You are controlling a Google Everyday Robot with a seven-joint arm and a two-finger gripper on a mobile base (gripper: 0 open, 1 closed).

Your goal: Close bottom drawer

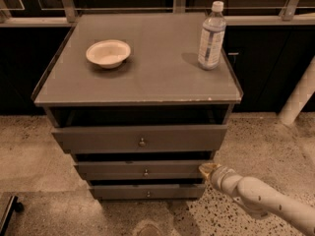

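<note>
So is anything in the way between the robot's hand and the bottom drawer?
Nothing visible is. The gripper sits by the right end of the middle drawer, just above the right corner of the bottom drawer, with only open space between them.

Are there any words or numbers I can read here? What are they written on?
No text here can be read.
Water bottle label: it has print, but too small to read.
Bowl, cabinet top, bottom drawer: no words or numbers.
Pincer, at the right end of the middle drawer, just above the bottom drawer: no writing seen.
</note>
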